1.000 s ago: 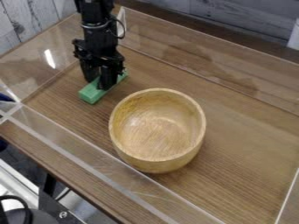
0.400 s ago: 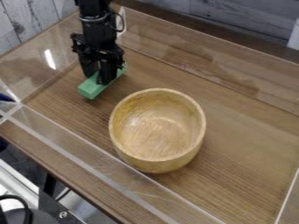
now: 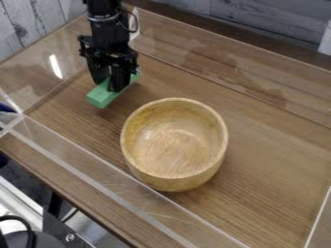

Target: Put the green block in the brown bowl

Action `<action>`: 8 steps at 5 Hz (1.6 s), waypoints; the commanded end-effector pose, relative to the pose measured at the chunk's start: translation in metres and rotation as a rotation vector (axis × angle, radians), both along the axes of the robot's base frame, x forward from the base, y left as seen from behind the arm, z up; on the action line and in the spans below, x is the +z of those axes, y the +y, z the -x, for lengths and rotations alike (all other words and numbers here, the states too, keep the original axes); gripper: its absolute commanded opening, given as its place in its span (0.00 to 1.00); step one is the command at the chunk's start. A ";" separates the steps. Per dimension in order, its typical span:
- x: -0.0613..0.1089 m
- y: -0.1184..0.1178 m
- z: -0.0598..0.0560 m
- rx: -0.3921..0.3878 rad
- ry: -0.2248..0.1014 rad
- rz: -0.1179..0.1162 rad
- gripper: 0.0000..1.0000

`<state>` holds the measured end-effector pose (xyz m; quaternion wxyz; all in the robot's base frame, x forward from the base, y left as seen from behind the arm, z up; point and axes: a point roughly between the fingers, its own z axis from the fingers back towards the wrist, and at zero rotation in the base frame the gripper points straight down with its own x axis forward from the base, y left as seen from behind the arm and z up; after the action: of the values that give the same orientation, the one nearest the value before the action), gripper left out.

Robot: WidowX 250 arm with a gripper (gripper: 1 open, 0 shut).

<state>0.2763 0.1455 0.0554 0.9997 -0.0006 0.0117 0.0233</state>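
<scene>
The counter [image 3: 258,97] is a wood-grain surface running diagonally across the view. Low transparent walls [image 3: 77,170] enclose it on the near and left sides, and their edges catch bright reflections.

The brown bowl [image 3: 175,142] stands upright on the counter, right of centre and nearer the camera. It is round, thick-walled and light brown, with visible grain on the inner surface. Its interior holds nothing.

The black robot arm [image 3: 106,24] enters from the top left and descends vertically. The hand [image 3: 111,82] at its lower end points straight down, positioned up and to the left of the bowl and clear of its rim.

The green block [image 3: 104,94] sits directly under the hand. Its middle lies between the two dark fingers [image 3: 123,76]; its lower end projects below and to the left of them, tilted toward the counter. The fingers stand partly closed against the sides of the block, so the hand has hold of it. From this single view it cannot be determined whether the lowest corner of the block touches the counter or is just clear of it. The block is outside the bowl, near its upper-left rim but not in contact with it.
</scene>
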 end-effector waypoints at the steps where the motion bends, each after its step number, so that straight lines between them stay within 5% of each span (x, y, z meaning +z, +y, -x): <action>1: 0.035 -0.001 -0.011 -0.001 -0.090 -0.033 0.00; 5: 0.062 -0.032 -0.011 -0.033 -0.124 0.007 0.00; 8: 0.079 -0.062 -0.001 -0.083 -0.135 0.047 0.00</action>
<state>0.2739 0.0829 0.1163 0.9989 -0.0354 -0.0254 -0.0160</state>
